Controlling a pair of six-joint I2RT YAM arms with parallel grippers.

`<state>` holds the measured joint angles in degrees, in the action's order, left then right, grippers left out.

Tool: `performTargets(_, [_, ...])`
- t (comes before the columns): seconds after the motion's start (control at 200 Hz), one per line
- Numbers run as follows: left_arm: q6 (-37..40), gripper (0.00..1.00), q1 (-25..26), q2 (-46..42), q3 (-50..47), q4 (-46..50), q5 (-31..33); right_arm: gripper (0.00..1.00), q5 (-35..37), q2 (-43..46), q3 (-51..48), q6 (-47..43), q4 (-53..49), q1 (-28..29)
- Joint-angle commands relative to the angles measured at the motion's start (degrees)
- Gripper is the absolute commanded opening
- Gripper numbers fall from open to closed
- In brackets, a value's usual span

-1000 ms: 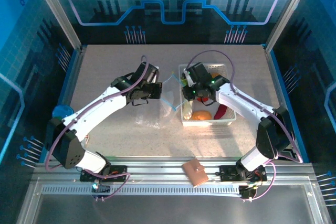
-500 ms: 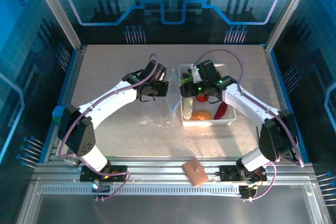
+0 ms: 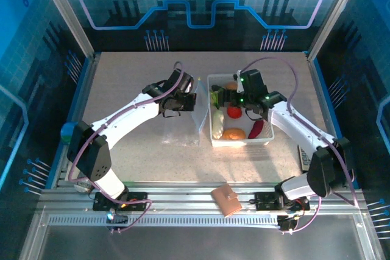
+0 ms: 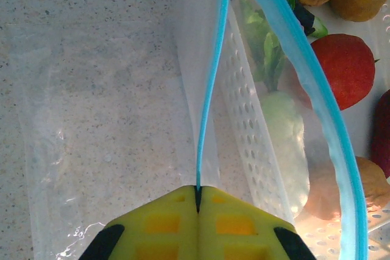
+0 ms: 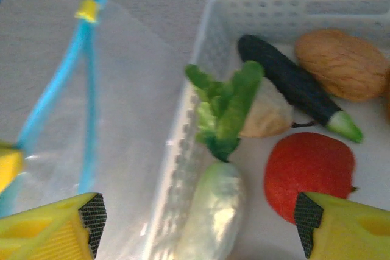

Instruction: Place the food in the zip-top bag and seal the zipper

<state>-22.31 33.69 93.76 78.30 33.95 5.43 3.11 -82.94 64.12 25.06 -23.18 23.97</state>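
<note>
The zip-top bag [image 3: 186,127] lies clear and limp on the table just left of the basket. My left gripper [image 3: 184,103] is shut on its mouth edge, and the blue zipper [image 4: 210,89] runs straight out from the pinched fingertips [image 4: 183,202]. The second blue strip [image 4: 311,83] bows away toward the basket, so the mouth gapes. My right gripper [image 5: 198,229] hangs open over the basket's left side, above the white radish [image 5: 213,217] with green leaves. Red tomato [image 5: 308,172], dark eggplant [image 5: 289,83], tan walnut [image 5: 341,65] and an orange piece [image 3: 233,133] lie in the basket.
The white perforated basket [image 3: 241,143] stands right of centre, its left wall [image 5: 183,150] against the bag. A brown wallet [image 3: 226,200] rests on the front rail. A dark red chili [image 3: 256,129] lies at the basket's right side.
My right gripper has opened wide and shifted right and back over the basket. The left gripper first carried the bag's edge toward the basket, then stayed still, shut.
</note>
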Motion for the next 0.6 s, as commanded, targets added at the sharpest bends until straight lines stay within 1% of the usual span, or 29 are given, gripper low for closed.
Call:
performTargets(0.0, [0.42,0.00,-0.41,0.02,1.71,-0.73,-1.55,0.86,6.23,-4.00,-1.50,2.96,-2.38,-1.54])
performTargets(0.105, [0.51,0.00,-0.37,0.10,1.69,-0.83,-1.57,0.88,5.00,-7.60,-1.73,3.91,-1.05,-2.28])
performTargets(0.21, [0.56,0.00,-0.33,0.14,1.68,-0.82,-1.66,0.92,5.40,-10.84,-0.80,4.51,-0.31,-2.35])
performTargets(0.435, [0.75,0.00,-0.31,0.09,1.49,-0.91,-1.82,0.92,7.85,-16.00,0.59,5.18,1.35,-2.61])
performTargets(0.595, [0.83,0.00,-0.30,-0.05,1.17,-0.95,-1.82,0.91,7.16,-18.61,0.53,5.40,2.30,-3.14])
